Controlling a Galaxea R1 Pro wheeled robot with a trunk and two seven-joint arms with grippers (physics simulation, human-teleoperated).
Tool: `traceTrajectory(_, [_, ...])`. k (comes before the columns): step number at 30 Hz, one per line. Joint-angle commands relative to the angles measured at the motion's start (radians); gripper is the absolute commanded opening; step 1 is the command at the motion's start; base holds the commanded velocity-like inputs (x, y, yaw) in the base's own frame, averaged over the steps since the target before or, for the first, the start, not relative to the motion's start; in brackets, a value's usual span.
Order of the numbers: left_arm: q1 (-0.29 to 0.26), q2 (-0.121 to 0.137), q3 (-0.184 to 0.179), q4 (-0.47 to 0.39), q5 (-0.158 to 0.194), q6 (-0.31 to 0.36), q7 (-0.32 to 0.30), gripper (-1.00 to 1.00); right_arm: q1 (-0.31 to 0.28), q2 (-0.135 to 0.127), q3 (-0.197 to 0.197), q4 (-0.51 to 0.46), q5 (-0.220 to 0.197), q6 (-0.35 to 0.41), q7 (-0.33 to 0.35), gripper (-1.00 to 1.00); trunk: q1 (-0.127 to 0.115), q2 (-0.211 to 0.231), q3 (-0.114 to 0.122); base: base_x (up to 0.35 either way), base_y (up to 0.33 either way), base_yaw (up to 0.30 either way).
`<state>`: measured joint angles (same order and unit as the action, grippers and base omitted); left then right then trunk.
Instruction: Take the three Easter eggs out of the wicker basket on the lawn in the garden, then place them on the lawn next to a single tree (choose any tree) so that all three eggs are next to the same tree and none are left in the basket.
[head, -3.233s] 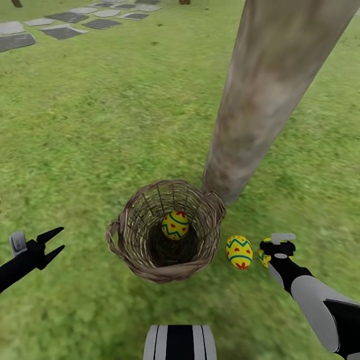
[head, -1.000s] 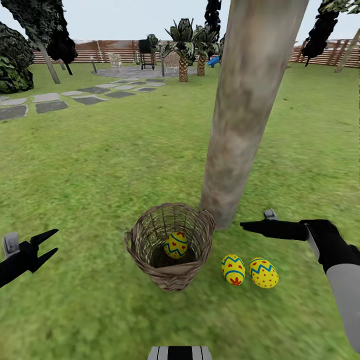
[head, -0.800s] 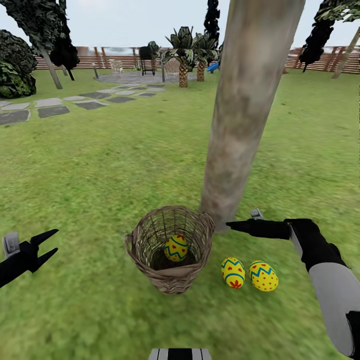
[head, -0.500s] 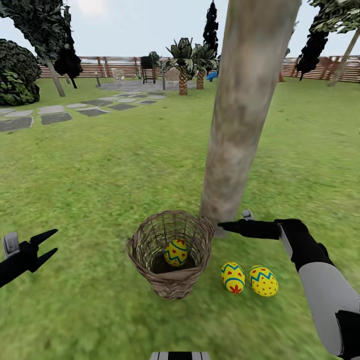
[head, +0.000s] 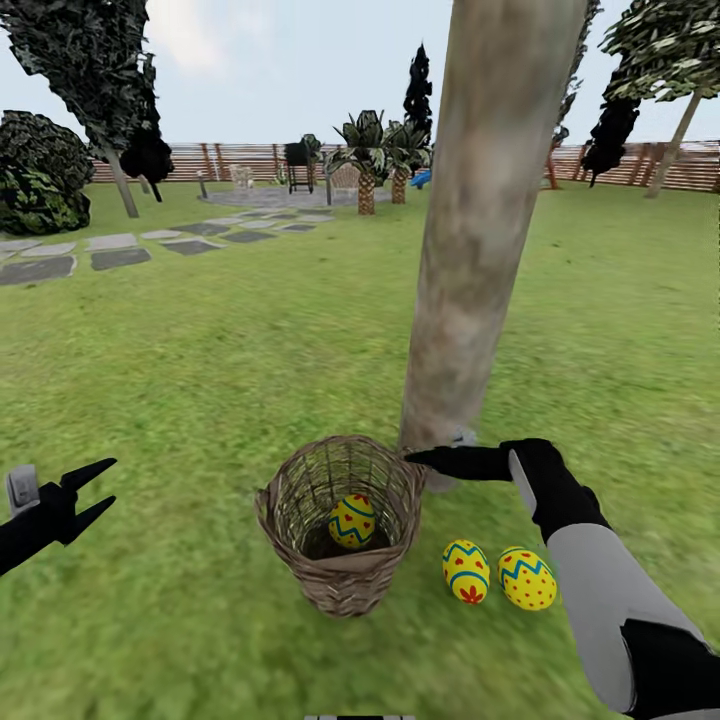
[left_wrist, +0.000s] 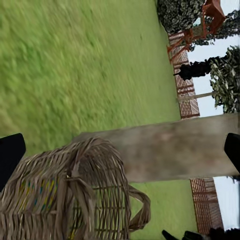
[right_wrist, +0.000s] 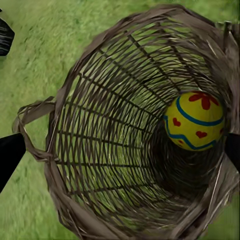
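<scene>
The wicker basket (head: 340, 525) stands upright on the lawn (head: 200, 380), its far rim just beside the foot of the tree (head: 480, 230), a thick pale trunk that rises out of the head view. One Easter egg (head: 352, 520) lies inside the basket, low against the far wall, about midway between left and right; the right wrist view looks straight down into the weave and shows that egg (right_wrist: 196, 120) resting at the bottom (yellow, with a blue zigzag and red marks). Two more eggs lie on the grass just to the right of the basket, close to the tree's foot: the nearer egg (head: 466, 571) shows a red flower, and the second egg (head: 527, 578), almost touching it, shows red dots under a blue zigzag.

The right gripper (head: 425, 459) hangs over the basket's far right rim beside the trunk, pointing toward the robot's left; its fingers (right_wrist: 9, 152) frame the basket mouth in the wrist view, spread wide and holding nothing. The left gripper (head: 100, 490) hovers well apart from the basket on the robot's left, its fingers parted and empty. Its wrist view shows the basket (left_wrist: 65, 195) from the side with the trunk (left_wrist: 170, 152) behind it.

Far off, grey stepping stones (head: 90, 250) cross the grass toward a brown slat fence (head: 640, 165).
</scene>
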<state>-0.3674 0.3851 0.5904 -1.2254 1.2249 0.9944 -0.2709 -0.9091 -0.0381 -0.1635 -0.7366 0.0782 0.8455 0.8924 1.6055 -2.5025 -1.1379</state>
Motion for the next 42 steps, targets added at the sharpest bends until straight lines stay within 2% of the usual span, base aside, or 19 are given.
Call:
traceTrajectory(1, [-0.001, 0.0, 0.002, 0.001, -0.008, 0.004, -0.008, 1.0, -0.001, 0.015, -0.004, 0.0, 0.01, 0.004, -0.014, 1.0, -0.001, 0.0, 0.003, 0.0, 0.0, 0.0])
traceTrajectory(3, [-0.001, 0.0, 0.002, 0.0, -0.008, 0.004, -0.008, 1.0, -0.001, 0.04, -0.004, 0.002, 0.01, 0.004, -0.059, 1.0, -0.002, 0.0, 0.011, 0.0, 0.0, 0.0])
traceTrajectory(6, [-0.001, 0.0, 0.002, 0.0, -0.007, 0.004, -0.008, 1.0, -0.001, 0.086, -0.003, 0.005, 0.009, 0.001, -0.188, 1.0, -0.003, 0.001, 0.022, 0.0, 0.0, 0.0])
traceTrajectory(9, [-0.001, 0.0, 0.002, -0.001, -0.007, 0.003, -0.008, 1.0, -0.001, 0.109, 0.002, 0.003, 0.009, 0.001, -0.25, 1.0, -0.004, 0.002, 0.034, 0.0, 0.0, 0.0])
traceTrajectory(12, [-0.001, -0.001, 0.001, -0.002, -0.007, 0.003, -0.008, 1.0, -0.001, 0.13, 0.05, 0.002, 0.008, 0.003, -0.306, 1.0, -0.006, 0.003, 0.046, 0.0, 0.0, 0.0])
traceTrajectory(13, [-0.001, -0.001, 0.001, -0.002, -0.007, 0.003, -0.008, 1.0, -0.001, 0.135, 0.077, 0.003, 0.006, 0.004, -0.345, 1.0, -0.009, 0.01, 0.049, 0.0, 0.0, 0.0])
traceTrajectory(14, [-0.001, -0.001, 0.001, -0.002, -0.007, 0.003, -0.008, 1.0, -0.001, 0.139, 0.089, 0.003, 0.004, 0.005, -0.372, 1.0, -0.013, 0.017, 0.052, 0.0, 0.0, 0.0])
traceTrajectory(19, [-0.001, -0.002, 0.0, -0.004, -0.007, 0.003, -0.008, 1.0, -0.001, 0.189, 0.131, 0.002, 0.003, 0.008, -0.519, 1.0, -0.032, 0.052, 0.068, 0.0, 0.0, 0.0])
traceTrajectory(20, [-0.001, -0.003, 0.0, -0.007, -0.007, 0.002, -0.008, 1.0, -0.002, 0.197, 0.176, 0.002, -0.001, 0.009, -0.565, 1.0, -0.036, 0.059, 0.071, 0.0, 0.0, 0.0])
traceTrajectory(21, [-0.001, -0.003, 0.0, -0.007, -0.007, 0.002, -0.008, 1.0, -0.001, 0.198, 0.186, 0.003, -0.001, 0.008, -0.581, 1.0, -0.04, 0.066, 0.074, 0.0, 0.0, 0.0])
traceTrajectory(24, [-0.001, -0.004, -0.002, -0.008, -0.007, 0.002, -0.008, 1.0, -0.001, 0.202, 0.202, 0.005, -0.003, 0.009, -0.699, 1.0, -0.052, 0.087, 0.083, 0.0, 0.0, 0.0])
traceTrajectory(27, [-0.001, -0.006, -0.004, -0.01, -0.008, 0.001, -0.008, 1.0, -0.001, 0.207, 0.211, 0.009, -0.003, 0.009, -0.724, 1.0, -0.055, 0.094, 0.086, 0.0, 0.0, 0.0])
traceTrajectory(33, [-0.001, -0.011, -0.004, -0.012, -0.007, -0.002, -0.008, 1.0, 0.001, 0.209, 0.33, 0.04, -0.005, 0.009, -0.732, 1.0, -0.055, 0.094, 0.086, 0.0, 0.0, 0.0])
traceTrajectory(34, [-0.001, -0.011, -0.004, -0.011, -0.007, -0.003, -0.008, 1.0, 0.001, 0.21, 0.341, 0.046, -0.005, 0.009, -0.733, 1.0, -0.055, 0.094, 0.086, 0.0, 0.0, 0.0])
traceTrajectory(37, [-0.001, -0.012, -0.004, -0.009, -0.007, -0.003, -0.008, 1.0, 0.002, 0.212, 0.358, 0.058, -0.006, 0.009, -0.739, 1.0, -0.055, 0.094, 0.086, 0.0, 0.0, 0.0])
traceTrajectory(42, [-0.001, -0.012, -0.004, -0.003, -0.007, -0.003, -0.008, 1.0, 0.001, 0.213, 0.361, 0.06, -0.006, 0.009, -0.738, 1.0, -0.055, 0.094, 0.086, 0.0, 0.0, 0.0])
